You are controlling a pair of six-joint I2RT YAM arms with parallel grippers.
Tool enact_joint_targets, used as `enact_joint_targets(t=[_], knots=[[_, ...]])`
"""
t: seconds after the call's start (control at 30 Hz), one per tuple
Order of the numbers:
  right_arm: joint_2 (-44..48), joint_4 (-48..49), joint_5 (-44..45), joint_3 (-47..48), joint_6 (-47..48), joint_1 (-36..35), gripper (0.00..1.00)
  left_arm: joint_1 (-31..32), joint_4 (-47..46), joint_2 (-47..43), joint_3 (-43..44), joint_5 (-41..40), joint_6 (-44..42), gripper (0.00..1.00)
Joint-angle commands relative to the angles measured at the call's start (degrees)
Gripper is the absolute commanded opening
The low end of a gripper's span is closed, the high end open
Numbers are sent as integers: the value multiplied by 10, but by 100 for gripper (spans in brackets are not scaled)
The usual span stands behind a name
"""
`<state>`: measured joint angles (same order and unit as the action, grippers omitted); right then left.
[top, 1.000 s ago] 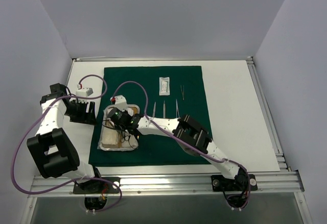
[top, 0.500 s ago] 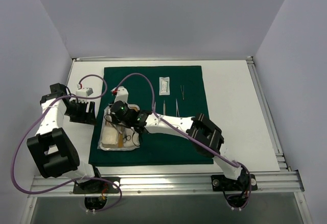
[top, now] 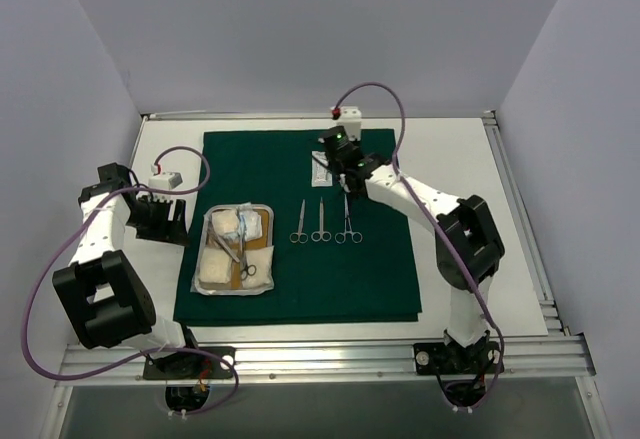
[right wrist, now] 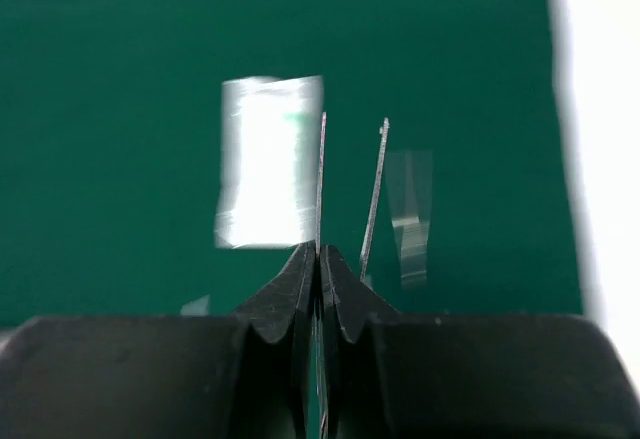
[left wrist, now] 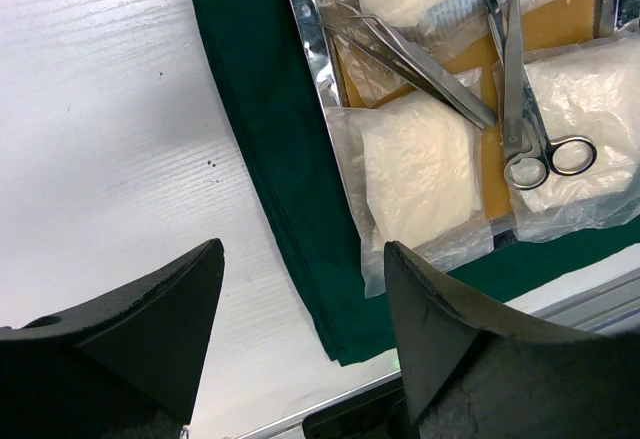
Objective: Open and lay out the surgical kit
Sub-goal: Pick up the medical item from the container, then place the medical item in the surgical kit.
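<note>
White counter (top: 460,219), grey walls on three sides. Green cloth (top: 300,279) spread flat on it.

Steel tray (left wrist: 312,54) on the cloth's left part. In it: gauze packs (left wrist: 420,174), one pair of scissors (left wrist: 520,89), one long forceps (left wrist: 420,64) lying slantwise.

To the right of the tray, three ring-handled instruments (top: 322,221) in a row on the cloth, side by side, not touching. Beyond them, near the far edge, a small white packet (top: 320,167).

Right gripper (right wrist: 319,251) is over the far part of the cloth, just right of the packet. Its fingers are pressed together on thin tweezers (right wrist: 322,189), with two prongs sticking out ahead. This view is blurred.

Left gripper (left wrist: 302,254) is over bare counter beside the cloth's left edge. Its fingers are wide apart with nothing between them. The tray is close by, not touched.
</note>
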<state>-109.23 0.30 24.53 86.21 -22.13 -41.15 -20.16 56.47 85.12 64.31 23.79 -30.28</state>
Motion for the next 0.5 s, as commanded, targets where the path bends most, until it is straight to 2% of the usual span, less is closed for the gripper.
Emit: enact_joint_targets(t=[0.0,0.13,0.33,0.47], knots=[[-4,-23,40,-33,62,45,0,2,-6,5,15,0,1,74],[-55,-17,24,-6,88,104,0,2,-5,11,21,-1,3,74],[-119,-26,7,45,107,132,0,2,-7,21,23,-14,4,74],[-138,-21,-2,43,97,143,0,2,-10,27,23,-15,7,74]])
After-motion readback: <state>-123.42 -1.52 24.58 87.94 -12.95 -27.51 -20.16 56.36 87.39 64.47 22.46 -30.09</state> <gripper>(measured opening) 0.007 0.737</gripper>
